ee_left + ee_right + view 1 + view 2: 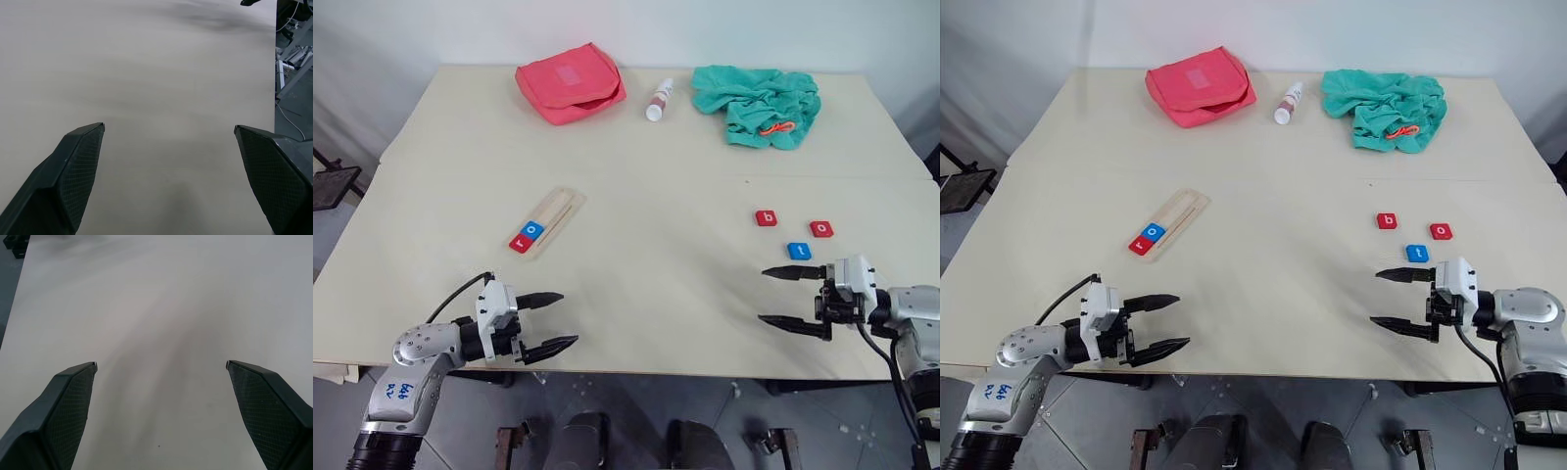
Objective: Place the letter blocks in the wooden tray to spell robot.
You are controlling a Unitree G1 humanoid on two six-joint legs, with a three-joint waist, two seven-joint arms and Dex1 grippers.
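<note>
The wooden tray lies at an angle left of the table's middle. Its near end holds a red block and a blue block side by side. On the right lie a red "b" block, a red "o" block and a blue "t" block. My left gripper hovers open near the front edge, below the tray. My right gripper is open too, pointing left, just in front of the blue "t" block. Both grippers are empty.
Along the far side of the table sit a pink pouch, a small white bottle lying down, and a crumpled teal cloth. A seam in the tabletop runs across on the right, behind the loose blocks.
</note>
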